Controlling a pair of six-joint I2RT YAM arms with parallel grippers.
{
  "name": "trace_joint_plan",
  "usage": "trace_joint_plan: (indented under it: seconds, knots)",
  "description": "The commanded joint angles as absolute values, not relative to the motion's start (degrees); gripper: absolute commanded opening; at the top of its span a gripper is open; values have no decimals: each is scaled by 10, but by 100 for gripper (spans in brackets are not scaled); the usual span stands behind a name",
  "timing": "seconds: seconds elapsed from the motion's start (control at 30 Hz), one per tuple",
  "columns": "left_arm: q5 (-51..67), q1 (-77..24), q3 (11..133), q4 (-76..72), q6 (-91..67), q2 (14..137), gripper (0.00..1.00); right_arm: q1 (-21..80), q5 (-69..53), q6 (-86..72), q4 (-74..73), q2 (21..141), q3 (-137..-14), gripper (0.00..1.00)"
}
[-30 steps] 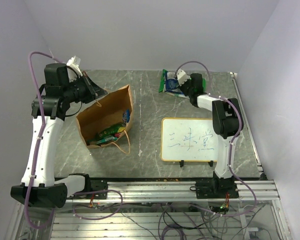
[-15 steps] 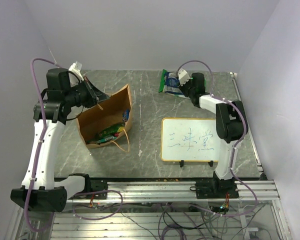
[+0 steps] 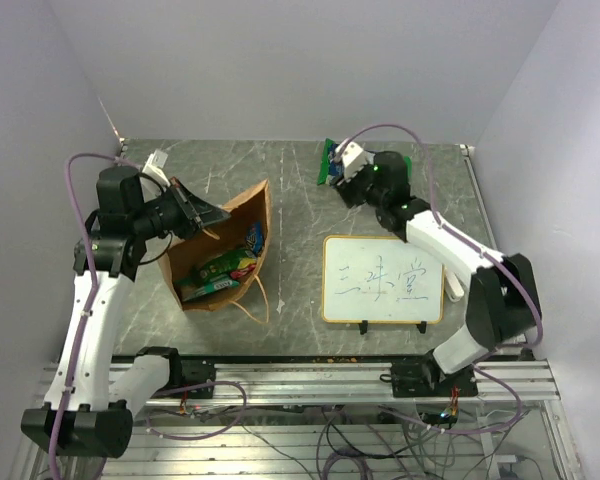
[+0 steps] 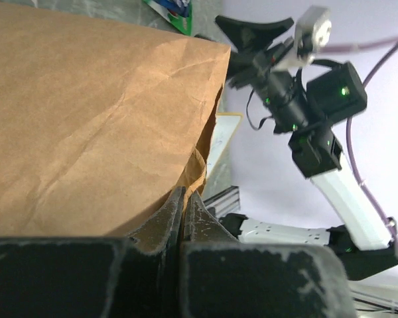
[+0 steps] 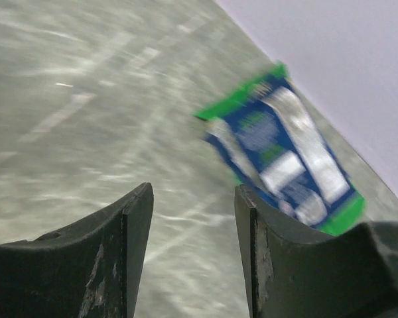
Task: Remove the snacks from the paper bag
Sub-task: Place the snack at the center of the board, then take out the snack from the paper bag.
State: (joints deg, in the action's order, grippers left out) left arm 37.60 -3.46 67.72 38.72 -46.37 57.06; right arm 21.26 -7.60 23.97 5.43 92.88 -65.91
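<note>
The left gripper (image 4: 184, 199) is closed tight on a fold of brown paper. Its dark, scuffed fingers (image 4: 205, 228) press together with the edge of the paper bag (image 4: 86, 119) between them. The paper is matte kraft with soft creases. In the left wrist view it fills the left half like a wall, and the inside is hidden there.

The top view shows the inside. The paper bag (image 3: 258, 205) is on the left half of the table (image 3: 290, 200). It is tilted and its mouth is open to the camera. Glossy snacks lie in it, a green and red packet (image 3: 218, 270) and a small blue pouch (image 3: 252, 237). A thin string handle curls at the bag's near end.

The right gripper (image 5: 194, 199) is partly open and holds nothing. Between its two curved dark fingers only the grey veined table shows. Just beyond lies a flat green packet (image 5: 282, 149) with a blue and white label, blurred. From above, this packet (image 3: 326, 163) is near the far edge, half hidden under the gripper.

The left arm rises tall from the near left corner and bends toward the bag. The right arm stretches long and low from the near edge, past the orange-framed whiteboard (image 3: 383, 280).
</note>
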Motion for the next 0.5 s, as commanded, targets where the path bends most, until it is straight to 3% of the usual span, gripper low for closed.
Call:
trace_joint_plan:
  seconds: [0.0, 0.27, 0.47]
  knots:
    - [408, -36, 627, 287, -563, 518, 7, 305, -117, 186, -25, 841, -642, 51]
    - [446, -36, 537, 163, -708, 457, 7, 418, -166, 73, -83, 695, -619, 48]
    - [445, -36, 603, 303, -646, 473, 7, 486, -183, 52, -105, 628, -608, 48]
